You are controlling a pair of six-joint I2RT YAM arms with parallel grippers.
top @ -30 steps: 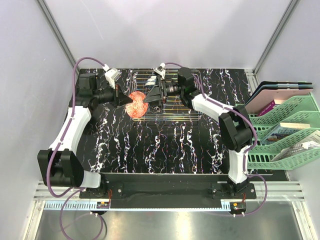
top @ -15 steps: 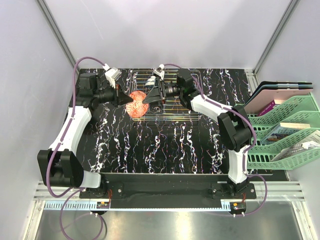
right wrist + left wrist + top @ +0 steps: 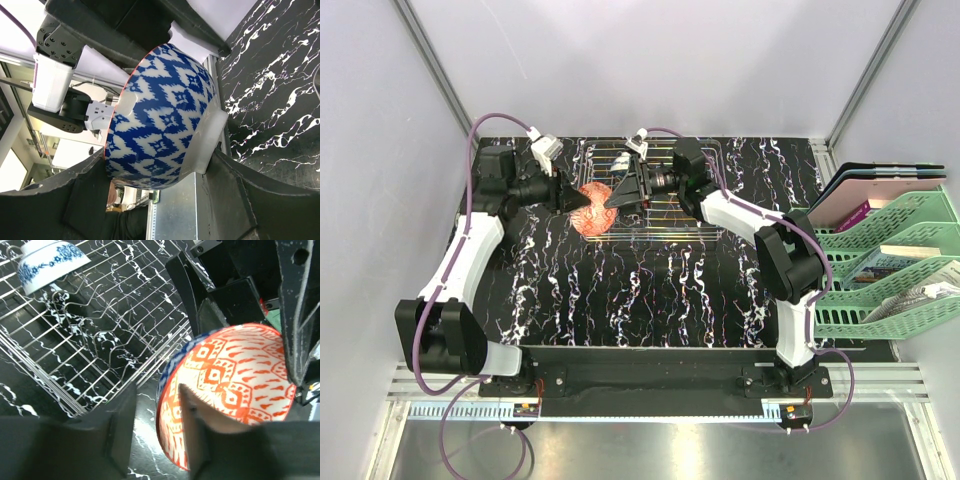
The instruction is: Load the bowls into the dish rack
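Note:
A bowl (image 3: 595,210), orange-patterned inside (image 3: 235,370) and blue-and-white outside (image 3: 160,135), hangs tilted on its side at the left edge of the wire dish rack (image 3: 690,215). My right gripper (image 3: 611,200) is shut on it, one finger against the rim and the other against the white foot (image 3: 212,137). My left gripper (image 3: 580,203) is open and straddles the bowl's rim (image 3: 156,390), with one finger inside the bowl and the other standing clear of the outside. A second bowl (image 3: 47,262), white with blue flowers, rests in the rack (image 3: 75,355).
Green stacked trays (image 3: 890,260) with papers stand at the right edge of the table, with dark folders (image 3: 880,172) behind them. Pale walls and metal posts close in the back and sides. The black marbled tabletop (image 3: 650,290) lies in front of the rack.
My left gripper has opened off the bowl's rim. My right gripper has narrowed onto the bowl. The bowl has hardly moved.

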